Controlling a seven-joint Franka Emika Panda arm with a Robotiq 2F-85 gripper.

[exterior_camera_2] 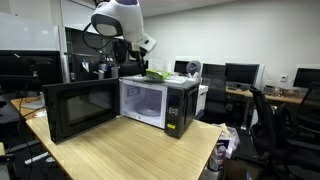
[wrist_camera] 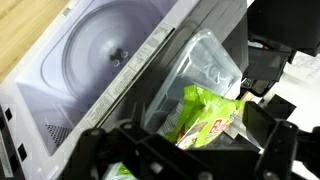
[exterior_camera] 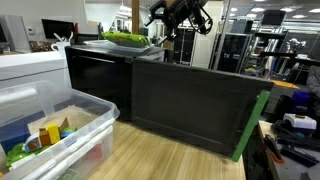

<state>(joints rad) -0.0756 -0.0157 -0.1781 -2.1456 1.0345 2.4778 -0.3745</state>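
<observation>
We see the gripper, jaws spread wide and holding nothing, beside a green packet at the lower right of the wrist view. The packet lies with a clear plastic tray on top of the microwave. The microwave's door is swung open, and it stands on the wooden bench.

Bag atop microwave; gripper beside bag

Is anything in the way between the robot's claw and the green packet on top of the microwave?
Nothing visible. The open gripper hangs just to the side of the green packet, which lies in a clear plastic container on top of the microwave. I cannot tell whether plastic covers the packet.
</observation>
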